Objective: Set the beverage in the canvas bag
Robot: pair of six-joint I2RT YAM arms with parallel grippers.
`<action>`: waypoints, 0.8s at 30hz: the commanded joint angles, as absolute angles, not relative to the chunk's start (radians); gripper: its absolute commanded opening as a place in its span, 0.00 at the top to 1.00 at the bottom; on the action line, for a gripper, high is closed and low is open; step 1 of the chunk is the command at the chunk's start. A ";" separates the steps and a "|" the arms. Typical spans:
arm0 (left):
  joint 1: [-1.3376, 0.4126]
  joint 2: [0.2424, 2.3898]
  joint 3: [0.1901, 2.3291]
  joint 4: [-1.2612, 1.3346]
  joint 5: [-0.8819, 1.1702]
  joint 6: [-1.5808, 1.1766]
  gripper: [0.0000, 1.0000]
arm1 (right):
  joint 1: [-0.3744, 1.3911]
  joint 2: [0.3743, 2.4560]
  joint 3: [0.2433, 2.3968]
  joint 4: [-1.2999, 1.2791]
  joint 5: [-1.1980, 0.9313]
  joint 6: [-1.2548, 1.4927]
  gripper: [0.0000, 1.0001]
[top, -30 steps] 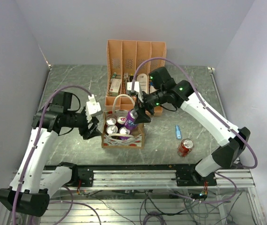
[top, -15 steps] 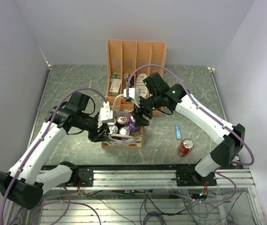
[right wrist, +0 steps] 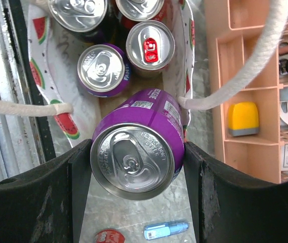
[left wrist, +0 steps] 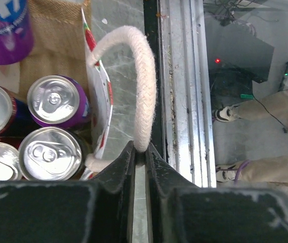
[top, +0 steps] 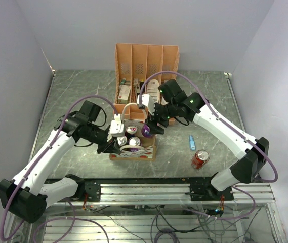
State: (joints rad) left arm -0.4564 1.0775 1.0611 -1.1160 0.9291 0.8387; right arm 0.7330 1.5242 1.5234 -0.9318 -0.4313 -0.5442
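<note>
Right wrist view is showing us the right gripper (right wrist: pixel 136 169) clamping a purple can (right wrist: pixel 133 152) across its body, one finger pressing on each side and the lid facing the camera. The can is hanging tilted over the right end of the canvas bag (right wrist: pixel 46 66). Its lower end is pointing at the one bare patch of bag floor, and we cannot tell whether it is touching that floor. Several other cans (right wrist: pixel 102 68) are standing upright in the rest of the bag, so the gap is looking tight.

From above, the bag is sitting mid-worktop (top: pixel 78 91), just on the near side of the peach organiser (top: pixel 146 58). A red can (top: pixel 200 158) is resting well apart to the right.

The left gripper (left wrist: pixel 139 161) is pinching the near handle (left wrist: pixel 145 86), its fingers drawn together on the white rope and lifting the loop over the bag's near wall.

We are judging the can to be stiff but thin-walled, smooth and somewhat slippery, and fairly heavy if full. A firm hold across the middle of the body is therefore suiting it better than one near the rim. The bag is soft cloth and is likely to sag or slide under a push, so steadying it by the handle is helping. We are expecting the next move to call for righting the can and lowering it into the free corner before letting go.
</note>
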 commanded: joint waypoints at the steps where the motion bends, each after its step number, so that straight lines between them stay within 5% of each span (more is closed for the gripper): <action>1: -0.467 1.059 1.029 -1.095 0.978 0.858 0.86 | 0.725 1.500 1.511 -0.850 -0.364 -0.517 1.00; 24: -0.478 0.994 0.999 -1.097 0.890 0.983 0.93 | 0.786 1.700 1.562 -0.851 -0.325 -0.470 1.00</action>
State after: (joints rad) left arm -0.4686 1.0260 1.0248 -1.1179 0.9077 0.9356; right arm 0.7750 1.6848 1.5158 -0.8867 -0.3458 -0.4885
